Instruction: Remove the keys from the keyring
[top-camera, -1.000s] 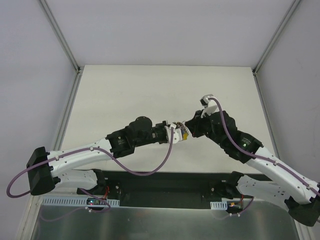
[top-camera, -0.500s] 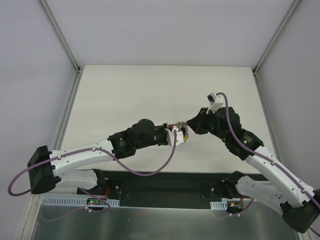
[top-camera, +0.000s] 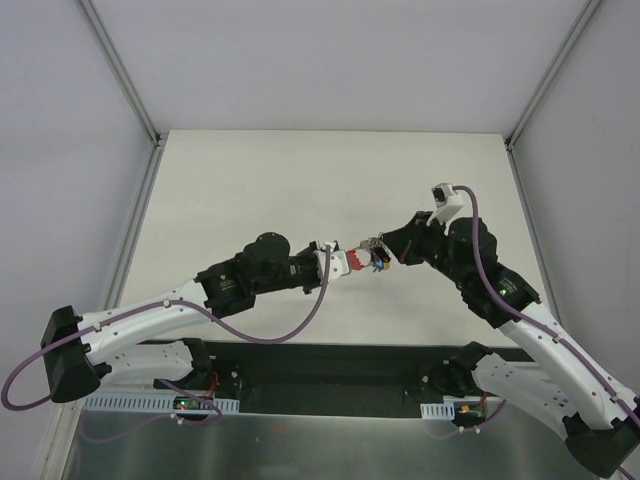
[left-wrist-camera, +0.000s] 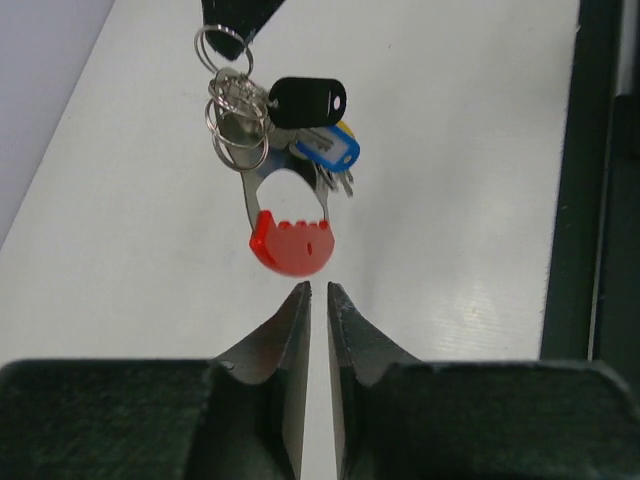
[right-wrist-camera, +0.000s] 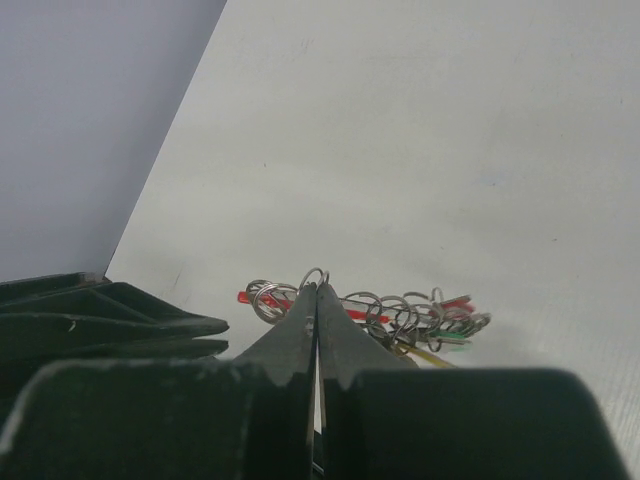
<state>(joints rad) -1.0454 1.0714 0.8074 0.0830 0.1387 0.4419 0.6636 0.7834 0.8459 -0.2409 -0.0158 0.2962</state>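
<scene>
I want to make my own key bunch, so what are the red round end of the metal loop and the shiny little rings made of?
The red rounded end of the metal loop looks like smooth plastic: solid even colour, soft moulded edges and a dull sheen. The thin silvery rings look like bare metal wire: bright glints on thin coiled loops, probably steel, though the exact metal cannot be told.

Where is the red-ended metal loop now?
In the left wrist view the red-ended metal loop sits at the near end of the bunch, just ahead of the left gripper; the right gripper pinches the keyring at the far end.
</scene>
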